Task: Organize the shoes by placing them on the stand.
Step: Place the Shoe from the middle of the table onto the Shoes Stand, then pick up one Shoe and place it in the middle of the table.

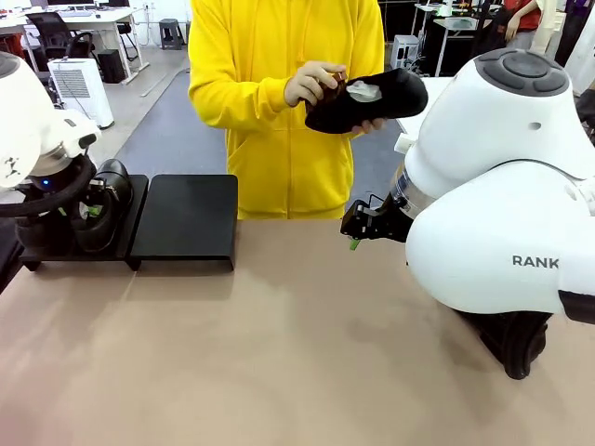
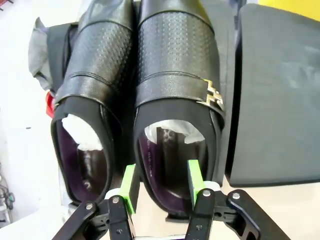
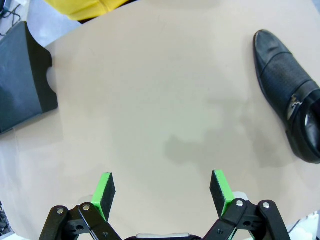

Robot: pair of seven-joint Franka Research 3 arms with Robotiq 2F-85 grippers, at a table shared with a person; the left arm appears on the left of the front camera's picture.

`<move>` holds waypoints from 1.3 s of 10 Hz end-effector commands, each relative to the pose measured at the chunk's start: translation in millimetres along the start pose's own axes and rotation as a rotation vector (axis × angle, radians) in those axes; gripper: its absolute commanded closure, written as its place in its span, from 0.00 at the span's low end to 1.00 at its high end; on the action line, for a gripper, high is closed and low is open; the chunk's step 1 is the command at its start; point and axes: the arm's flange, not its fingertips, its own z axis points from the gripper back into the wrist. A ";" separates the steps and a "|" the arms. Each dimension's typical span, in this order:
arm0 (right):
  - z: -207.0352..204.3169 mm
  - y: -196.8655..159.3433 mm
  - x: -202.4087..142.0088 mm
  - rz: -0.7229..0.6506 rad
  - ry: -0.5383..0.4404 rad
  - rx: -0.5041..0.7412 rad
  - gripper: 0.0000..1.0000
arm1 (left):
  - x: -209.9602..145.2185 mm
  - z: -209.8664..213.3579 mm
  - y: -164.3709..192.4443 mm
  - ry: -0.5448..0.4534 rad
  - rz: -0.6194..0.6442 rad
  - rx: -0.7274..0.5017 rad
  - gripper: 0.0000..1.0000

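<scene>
Stand [image 1: 186, 218] half filled: two shoes [image 2: 175, 75] on its left panel, right panel bare. A third shoe [image 3: 287, 95] lies on the table [image 1: 279, 353], and a fourth shoe [image 1: 372, 98] is in a person's hands. Left gripper [image 2: 162, 182] is half apart over a heel, seemingly loose; right gripper [image 3: 162, 192] is wide and empty.

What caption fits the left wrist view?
Left tool open at the heel of a black shoe, beside a second shoe, on the stand.
</scene>
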 end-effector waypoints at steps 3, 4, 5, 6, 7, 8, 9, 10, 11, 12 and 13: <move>0.3 0.6 3.9 0.011 0.008 0.015 0.00 | -0.3 9.8 1.4 -0.006 0.002 0.003 0.47; 0.3 0.6 3.9 0.011 0.008 0.015 0.00 | -0.3 9.8 1.4 -0.006 0.002 0.003 0.47; 0.3 0.6 3.9 0.011 0.008 0.015 0.00 | -0.3 9.8 1.4 -0.006 0.002 0.003 0.47; 0.3 0.6 3.9 0.011 0.008 0.015 0.00 | -0.3 9.8 1.4 -0.006 0.002 0.003 0.47; 0.3 0.6 3.9 0.011 0.008 0.015 0.00 | -0.3 9.8 1.4 -0.006 0.002 0.003 0.47; 0.3 0.6 3.9 0.011 0.008 0.015 0.00 | -0.3 9.8 1.4 -0.006 0.002 0.003 0.47; 0.3 0.6 3.9 0.011 0.008 0.015 0.00 | -0.3 9.8 1.4 -0.006 0.002 0.003 0.47; 0.3 0.6 3.9 0.011 0.008 0.015 0.00 | -0.3 9.8 1.4 -0.006 0.002 0.003 0.47; 0.3 0.6 3.9 0.011 0.008 0.015 0.00 | -0.3 9.8 1.4 -0.006 0.002 0.003 0.47; 0.3 0.6 3.9 0.011 0.008 0.015 0.00 | -2.1 8.6 1.7 0.003 0.002 0.006 0.47; 0.3 0.6 3.9 0.011 0.008 0.015 0.00 | -1.7 28.0 7.2 -0.036 0.012 0.036 0.47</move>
